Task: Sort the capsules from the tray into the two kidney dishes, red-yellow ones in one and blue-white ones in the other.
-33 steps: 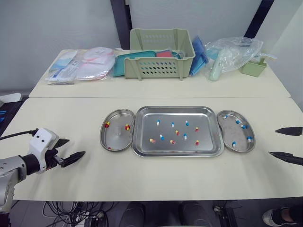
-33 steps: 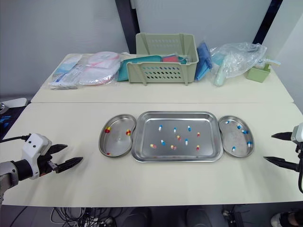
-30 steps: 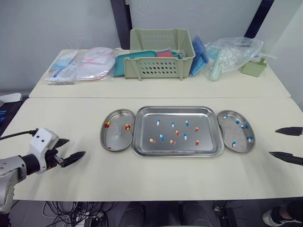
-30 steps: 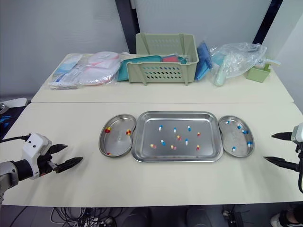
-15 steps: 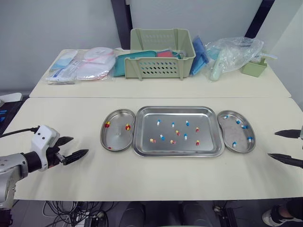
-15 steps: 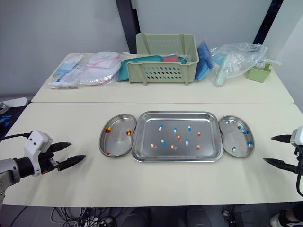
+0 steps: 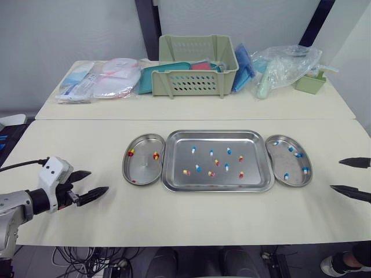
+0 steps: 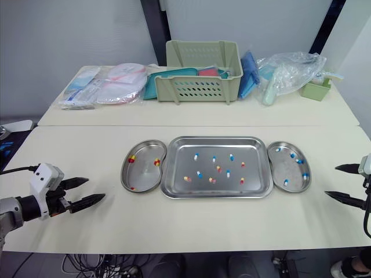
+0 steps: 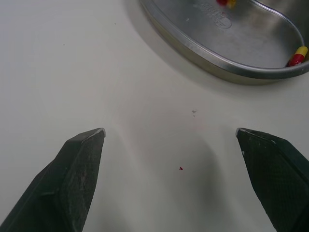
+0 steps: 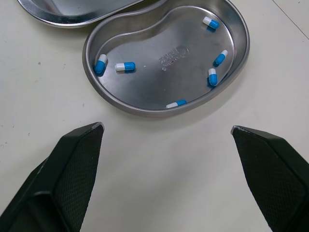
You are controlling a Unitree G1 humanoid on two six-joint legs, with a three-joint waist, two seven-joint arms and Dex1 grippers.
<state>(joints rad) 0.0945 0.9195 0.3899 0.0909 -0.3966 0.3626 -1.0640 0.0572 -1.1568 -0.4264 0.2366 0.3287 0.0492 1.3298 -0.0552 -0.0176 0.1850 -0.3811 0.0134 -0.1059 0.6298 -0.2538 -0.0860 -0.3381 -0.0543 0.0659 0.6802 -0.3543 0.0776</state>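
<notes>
A steel tray (image 7: 255,145) in the middle of the near table holds several loose capsules, red-yellow (image 7: 186,172) and blue-white (image 7: 193,149). Touching its left side, a kidney dish (image 7: 142,168) holds three red-yellow capsules (image 7: 131,152). The kidney dish (image 7: 293,171) on its right side holds several blue-white capsules (image 10: 125,66). My left gripper (image 7: 97,182) is open just above the table, well left of the left dish (image 9: 212,60), with nothing between its fingers. Just right of the right dish (image 10: 159,72), my right gripper (image 7: 336,174) is open and empty.
A second table behind carries a green basket (image 7: 198,65), plastic packets (image 7: 101,78), a clear bag (image 7: 284,63) and a small green container (image 7: 311,81). Bare tabletop lies in front of the tray and on both sides of the dishes.
Both grippers have only drifted slightly: the left one a little toward the left dish, the right one a little outward. The capsules have not moved.
</notes>
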